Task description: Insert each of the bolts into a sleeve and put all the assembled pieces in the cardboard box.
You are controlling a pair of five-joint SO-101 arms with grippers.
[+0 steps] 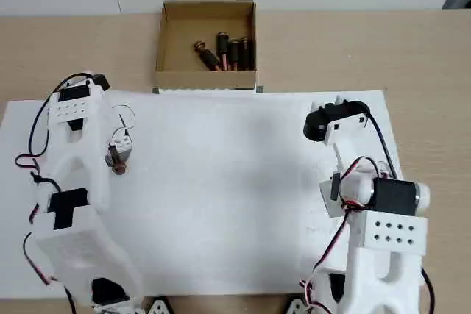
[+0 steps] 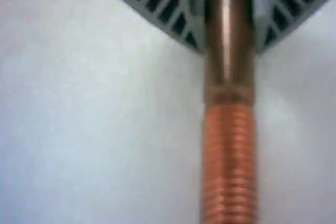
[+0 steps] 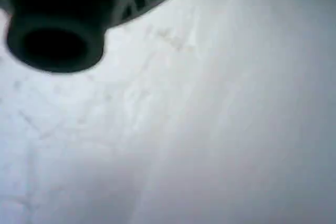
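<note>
My left gripper (image 1: 117, 158) hangs over the left part of the white sheet, shut on a copper bolt (image 1: 116, 161). In the left wrist view the bolt (image 2: 229, 145) sticks out from between the grey jaws of the gripper (image 2: 229, 14), smooth shank first, then thread. My right gripper (image 1: 334, 187) is low over the right part of the sheet, shut on a black sleeve (image 3: 55, 43) whose open end faces the camera. The cardboard box (image 1: 168, 42) stands at the back centre with several assembled pieces (image 1: 223, 52) inside.
A white sheet (image 1: 221, 196) covers most of the wooden table (image 1: 331, 42). The box sits just beyond the sheet's far edge. Cables trail beside both arms.
</note>
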